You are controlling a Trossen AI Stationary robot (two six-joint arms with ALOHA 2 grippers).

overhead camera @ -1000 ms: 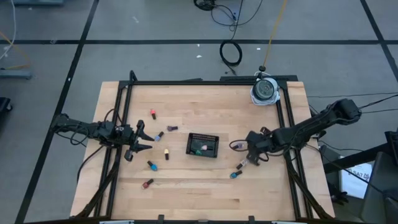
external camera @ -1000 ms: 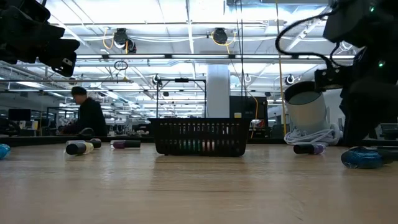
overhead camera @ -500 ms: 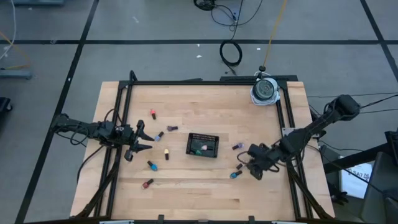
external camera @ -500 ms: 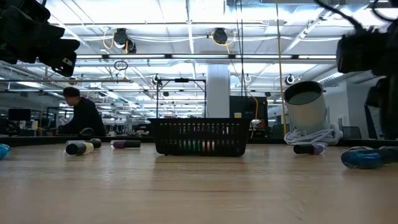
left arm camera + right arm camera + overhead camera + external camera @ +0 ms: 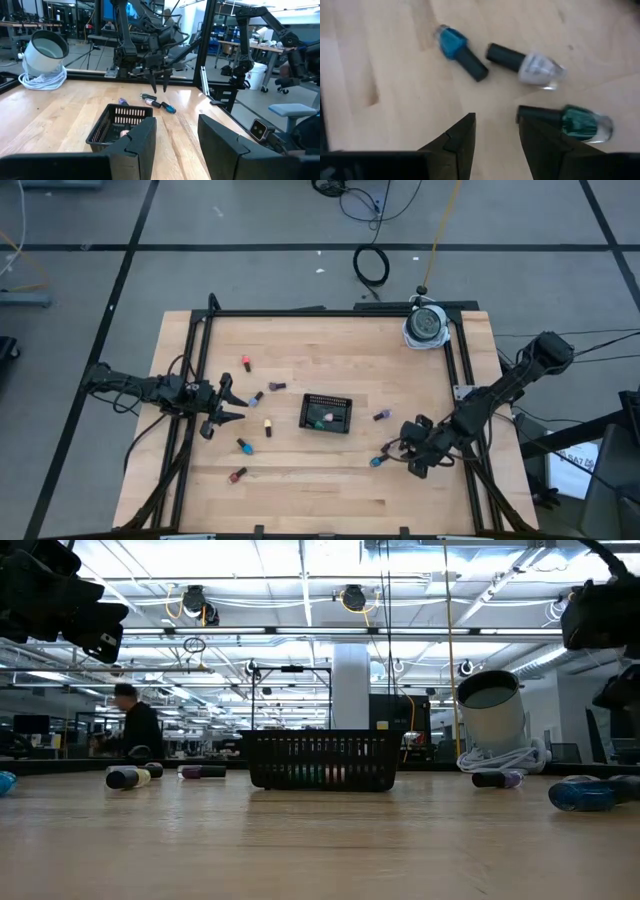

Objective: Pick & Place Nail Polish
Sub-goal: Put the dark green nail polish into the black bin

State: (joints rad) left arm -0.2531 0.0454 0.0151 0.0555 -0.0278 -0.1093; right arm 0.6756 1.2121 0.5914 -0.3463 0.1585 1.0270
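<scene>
Since a second ago my right gripper [image 5: 404,451] had slid toward the table's near edge, jaws partly open and empty above blue [image 5: 458,46], pale [image 5: 530,63] and green nail polish bottles [image 5: 572,121] lying beside it.

Dark jointed arms [image 5: 500,390] (seemingly cabled)

Wooden table [image 5: 300,490] with black frame rails along its edges. Black mesh tray [image 5: 327,413] sits near the centre. Nail polish bottles lie scattered on their sides: red [image 5: 246,364], two purple [image 5: 276,386] [image 5: 256,397], yellow [image 5: 268,426], teal [image 5: 242,446], red [image 5: 237,475] toward the left edge; purple [image 5: 381,416] and blue [image 5: 377,461] toward the right edge. White cylindrical container [image 5: 425,325] with coiled cable at the far right corner.
</scene>
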